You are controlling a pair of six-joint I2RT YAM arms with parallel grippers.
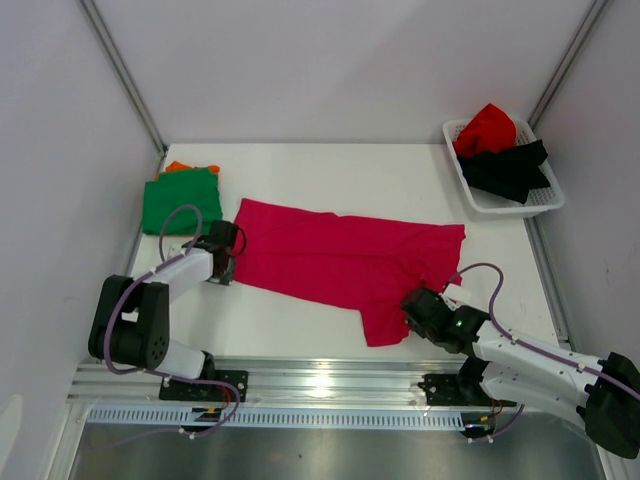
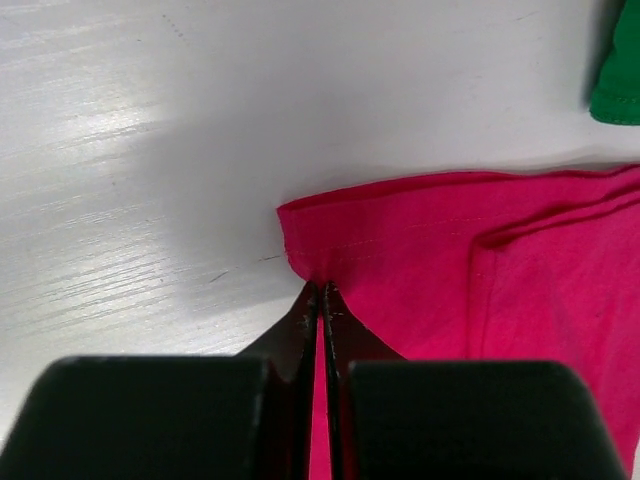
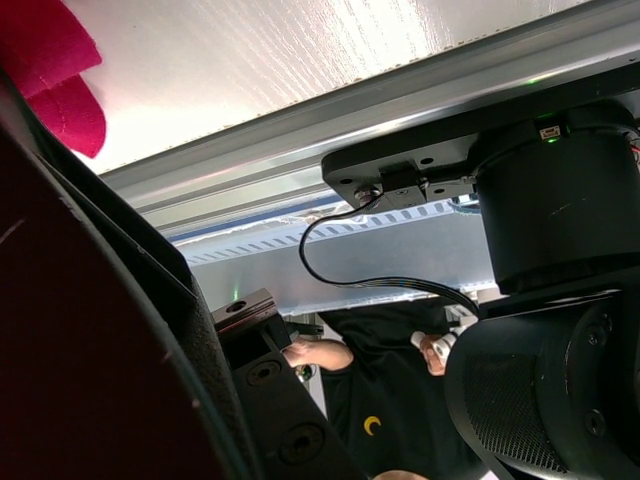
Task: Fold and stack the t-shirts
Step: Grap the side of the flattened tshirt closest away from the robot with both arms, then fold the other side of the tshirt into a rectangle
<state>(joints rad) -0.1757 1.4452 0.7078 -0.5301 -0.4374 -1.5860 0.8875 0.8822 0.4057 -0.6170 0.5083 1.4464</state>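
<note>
Magenta-pink soft cloth t-shirt (image 1: 340, 262): spread flat across the middle of the white bench (image 1: 380, 175), long axis running from the left edge toward the right edge, one sleeve lobe reaching toward the near edge.

Handling, judged: light, limp, no stiffness. It should sag from any single pinch, drag a little on the bench top and crease rather than break. Not fragile, not slippery. Best hold looks to be the hemmed corners, where the stitched double layer gives the fingers something to bite. Two corners lifted together should keep an edge straight for a fold.

Left hand (image 1: 225, 250): at the shirt's left end. In the left wrist view its fingers are pressed together with the hemmed corner nipped between them.

Right hand (image 1: 428, 312): at the shirt's near edge beside the sleeve lobe, fingers together. Whether cloth is caught in them I cannot tell. Its own camera faces back toward the arm bases and shows only a scrap of pink at the frame corner.

Count:
- T-shirts: five.
  - One pink, as above.
  - One green folded t-shirt (image 1: 180, 203) near the far left corner.
  - One orange t-shirt (image 1: 178, 166) beneath the green, only a sliver showing.
  - One red t-shirt (image 1: 487, 128) and one black t-shirt (image 1: 512, 170), both crumpled in the basket.
- White plastic lattice basket (image 1: 505, 208): one, at the far right corner.
- Hands: two.
</note>
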